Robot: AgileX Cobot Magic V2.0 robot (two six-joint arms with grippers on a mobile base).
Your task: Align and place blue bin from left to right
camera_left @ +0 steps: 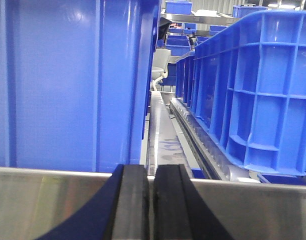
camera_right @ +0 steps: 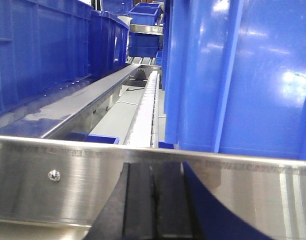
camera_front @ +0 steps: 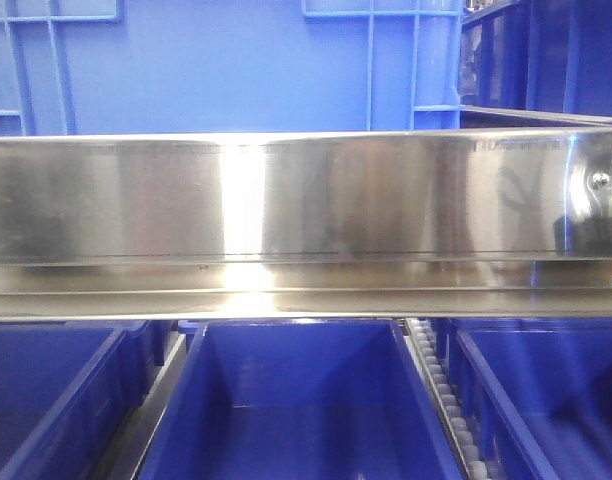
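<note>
Front view
- Blue bin: the blue bin (camera_front: 216,65) fills the upper part of the view, its ribbed wall upright just behind the steel rail (camera_front: 286,200).
- Steel rail: shiny, it crosses the full width.
- Lower level: open lower crates (camera_front: 296,400) stand side by side beneath the rail, with a roller track (camera_front: 441,400) between the middle one and the right one.

Left wrist view
- Left fingers: the left fingers (camera_left: 135,200) are pressed together with only a thin seam between them. They grip nothing and sit low at the centre, in front of the rail.
- Blue bin: close beyond the rail on the left (camera_left: 58,85).
- Neighbour crate: the neighbour crate (camera_left: 263,85) is on the right, resting on rollers. It stands apart from the bin, with a steel beam (camera_left: 160,130) between them.

Right wrist view
- Right fingers: the right fingers (camera_right: 138,205) are closed against each other and hold nothing. They are low at the centre, in front of the rail.
- Blue bin: close beyond the rail on the right (camera_right: 243,75).
- Left side: a row of side crates (camera_right: 38,50), with a white roller strip (camera_right: 145,110) running between them and the bin.
- Screw: a screw (camera_right: 54,174) sits in the rail face.
</note>
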